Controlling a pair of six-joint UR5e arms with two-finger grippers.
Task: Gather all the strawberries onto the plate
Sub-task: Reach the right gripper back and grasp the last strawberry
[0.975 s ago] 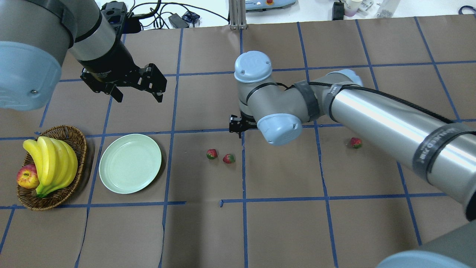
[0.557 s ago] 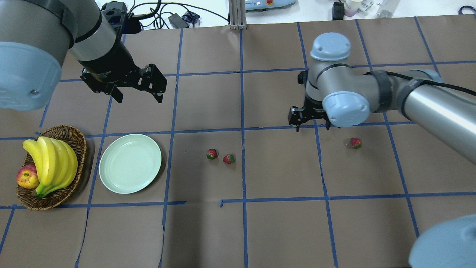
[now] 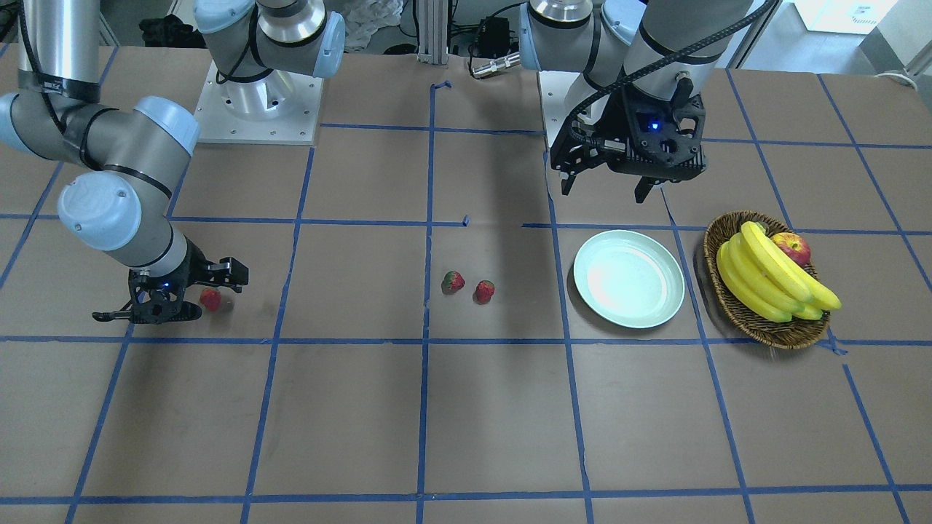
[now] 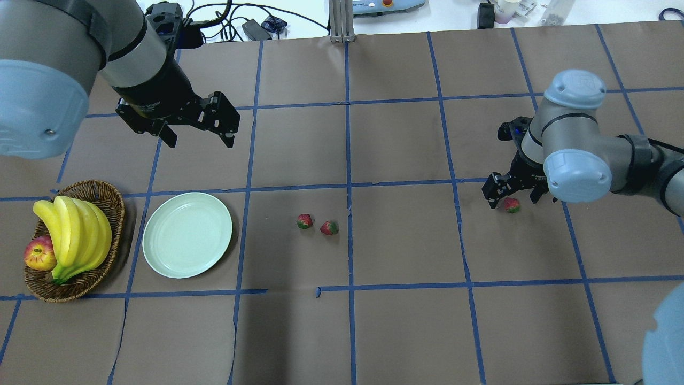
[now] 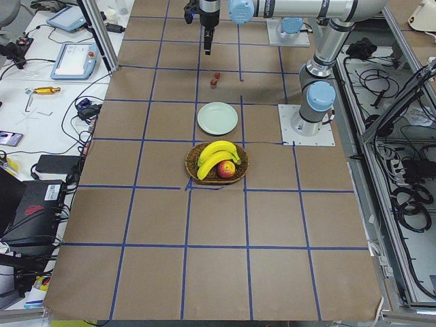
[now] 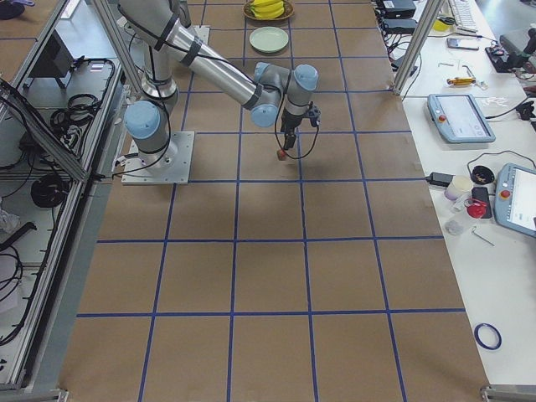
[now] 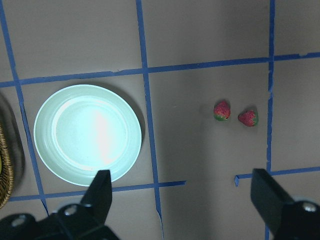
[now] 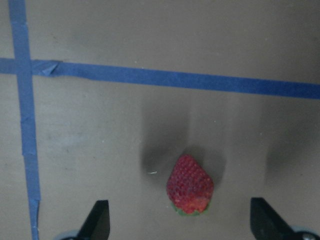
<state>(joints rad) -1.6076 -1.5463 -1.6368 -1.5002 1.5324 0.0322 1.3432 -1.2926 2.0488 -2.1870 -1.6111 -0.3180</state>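
Note:
Two strawberries (image 4: 304, 221) (image 4: 328, 228) lie side by side mid-table; they also show in the left wrist view (image 7: 221, 110) (image 7: 248, 117). A third strawberry (image 4: 512, 205) lies on the right. My right gripper (image 4: 513, 201) is open and low over it, one finger on each side; the right wrist view shows the berry (image 8: 190, 185) between the fingertips (image 8: 98, 220), not touched. The mint-green plate (image 4: 187, 235) stands empty on the left. My left gripper (image 4: 200, 140) is open and empty, raised behind the plate.
A brown wicker basket (image 4: 115, 200) with bananas (image 4: 75, 235) and a red-yellow apple (image 4: 40, 253) stands left of the plate. Blue tape lines cross the brown table cover. Cables and boxes lie beyond the far edge.
My right arm has swung from the table's middle out to the right and now has its open gripper over the lone strawberry. The left arm has not moved.

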